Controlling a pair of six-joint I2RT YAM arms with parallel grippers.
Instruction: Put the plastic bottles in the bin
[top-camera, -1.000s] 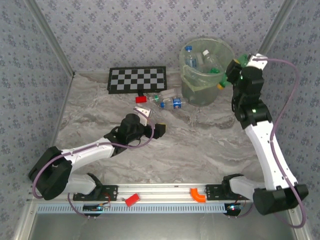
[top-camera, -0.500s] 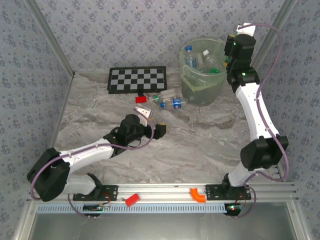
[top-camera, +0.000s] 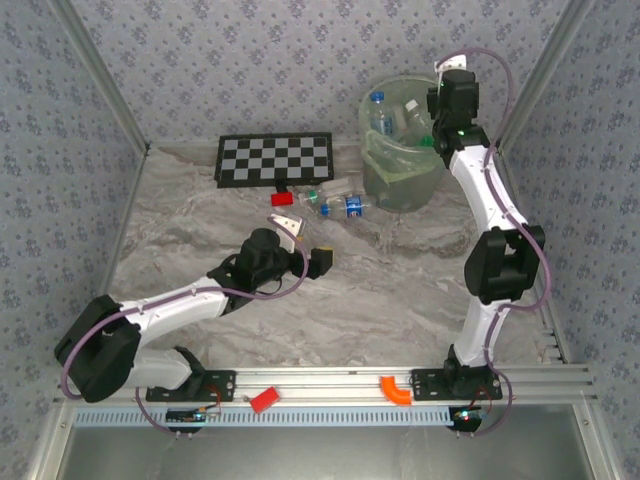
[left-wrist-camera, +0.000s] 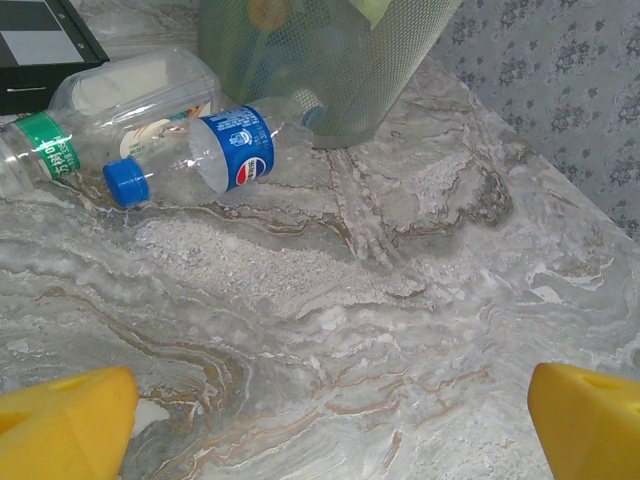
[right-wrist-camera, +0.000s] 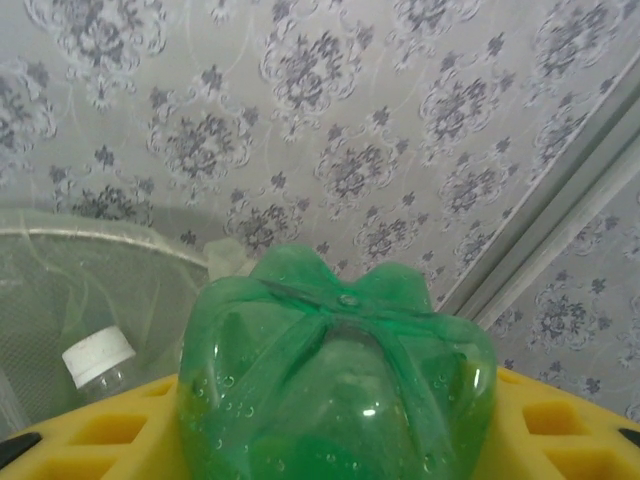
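The right arm stands nearly straight up from its base. Its wrist is bent over the far right rim of the round translucent pale-green plastic bin (top-camera: 400, 180). The right gripper (top-camera: 440, 118) has its yellow pads (right-wrist-camera: 560, 430) clamped on a green plastic bottle (right-wrist-camera: 335, 390), whose base faces the wrist camera at the bin's rim. The left arm lies low across the grey marbled table (top-camera: 400, 290). The left gripper (top-camera: 305, 243) is spread wide and holds nothing, near a cluster of clear plastic bottles (left-wrist-camera: 215, 155) lying just beside the bin's foot. The bin sits in the far right corner, close to the patterned walls, and open table lies between the two arms. Since a second ago the right arm has swung from beside the bin down over its rim, while the left has barely shifted.
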